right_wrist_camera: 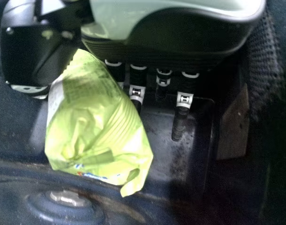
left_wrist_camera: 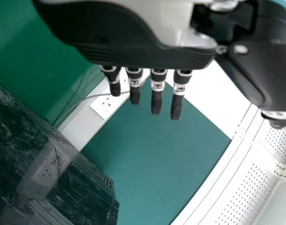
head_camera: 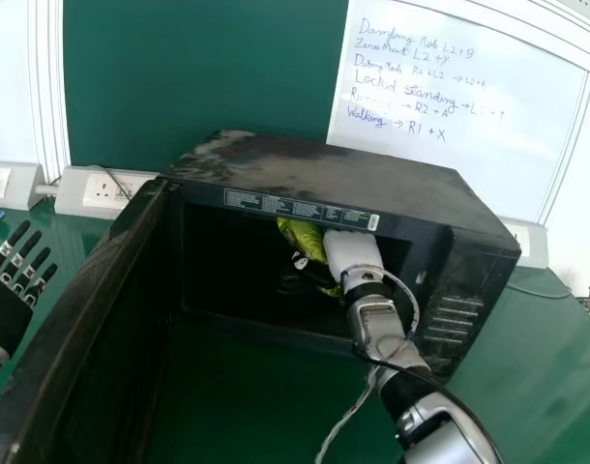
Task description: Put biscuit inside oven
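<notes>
In the head view, my right hand (head_camera: 345, 251) is inside the black oven (head_camera: 334, 184), through its open front. A yellow-green biscuit packet (head_camera: 300, 234) is held there, with dark fingertips against its lower part. The right wrist view shows the right hand (right_wrist_camera: 180, 35) with the packet (right_wrist_camera: 96, 126) between thumb and fingers, covering part of them; one finger stretches past it. My left hand (head_camera: 10, 290) is beyond the oven door, at the head view's left edge. Straight, spread fingers show on the left hand (left_wrist_camera: 157, 86) in the left wrist view.
The open oven door (head_camera: 77, 319) stands between the left hand and the cavity. A round hub (right_wrist_camera: 63, 199) rises from the oven floor near the packet. Wall sockets (head_camera: 106, 190) and a whiteboard (head_camera: 450, 106) are behind the oven. Loose cables (head_camera: 372, 377) run along the right arm.
</notes>
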{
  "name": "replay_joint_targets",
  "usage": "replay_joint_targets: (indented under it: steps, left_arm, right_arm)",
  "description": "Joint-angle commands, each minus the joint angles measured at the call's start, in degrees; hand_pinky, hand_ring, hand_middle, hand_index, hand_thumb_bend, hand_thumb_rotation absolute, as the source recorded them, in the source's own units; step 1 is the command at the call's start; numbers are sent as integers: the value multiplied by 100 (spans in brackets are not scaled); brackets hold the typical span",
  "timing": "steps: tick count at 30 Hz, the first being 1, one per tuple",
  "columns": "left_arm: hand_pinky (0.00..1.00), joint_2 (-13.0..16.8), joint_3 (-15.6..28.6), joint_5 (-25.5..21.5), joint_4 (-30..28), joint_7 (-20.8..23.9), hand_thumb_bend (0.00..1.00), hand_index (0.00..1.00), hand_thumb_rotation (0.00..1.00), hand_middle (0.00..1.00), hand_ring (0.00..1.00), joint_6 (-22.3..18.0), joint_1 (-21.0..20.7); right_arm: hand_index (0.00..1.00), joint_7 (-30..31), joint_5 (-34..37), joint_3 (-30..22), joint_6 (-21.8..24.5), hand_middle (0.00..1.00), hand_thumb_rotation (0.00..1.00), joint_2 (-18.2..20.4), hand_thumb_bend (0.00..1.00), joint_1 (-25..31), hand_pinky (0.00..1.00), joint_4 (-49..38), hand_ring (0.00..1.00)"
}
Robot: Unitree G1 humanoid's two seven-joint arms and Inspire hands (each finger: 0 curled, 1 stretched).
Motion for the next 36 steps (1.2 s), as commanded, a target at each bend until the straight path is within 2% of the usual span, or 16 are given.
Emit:
replay_joint_targets:
  steps: [1,2,4,7,9,15,21,24,27,29,33,36]
  left_arm:
    - [100,54,-10,24,-30,-48,43,90,18,97,100,-48,-4]
    - [100,55,-6,17,-36,-35,43,90,18,97,100,-45,0]
    - [100,59,-1,5,-40,-18,42,91,18,99,100,-41,0]
    - [100,57,-2,39,-30,-65,43,90,17,98,100,-51,8]
    - [100,56,-3,38,-29,-53,43,90,17,97,100,-50,5]
    - [100,66,-9,49,-32,-88,42,90,17,98,100,-42,5]
    - [100,62,-4,-5,-41,-44,42,92,16,100,100,-40,0]
    - [100,59,-24,34,-38,-36,43,92,16,100,100,-41,-13]
    - [100,58,-21,18,-20,-15,44,92,16,100,100,-41,-29]
    - [100,60,-18,56,-27,-45,40,94,16,100,100,-52,-24]
    - [100,60,-2,6,-13,-56,41,93,16,100,100,-46,-19]
    - [100,52,-4,-7,9,-93,41,94,16,100,100,-53,-27]
  right_arm:
    - [57,102,-7,59,128,65,16,31,74,-230,60,-90,65]
    - [59,119,-10,72,143,65,16,30,81,-227,60,-94,64]
    - [61,135,6,71,179,65,17,32,88,-211,58,-120,62]
    - [63,207,-27,113,250,65,20,19,89,-204,57,-154,62]
    - [64,189,-13,110,278,67,23,14,90,-189,60,-190,65]
    - [66,162,48,80,284,68,25,0,91,-162,61,-258,66]
    - [64,325,149,-11,394,67,27,-8,90,-45,59,-629,65]
    - [66,412,228,-70,456,68,26,-8,90,55,59,-850,65]
    - [70,332,258,-100,448,65,25,-29,92,207,54,-1028,61]
    - [72,314,254,-118,452,64,25,-56,93,304,51,-1156,58]
    - [72,323,273,-172,455,66,25,-106,91,493,54,-1431,60]
    - [73,488,300,-224,538,70,27,-139,87,647,60,-1732,66]
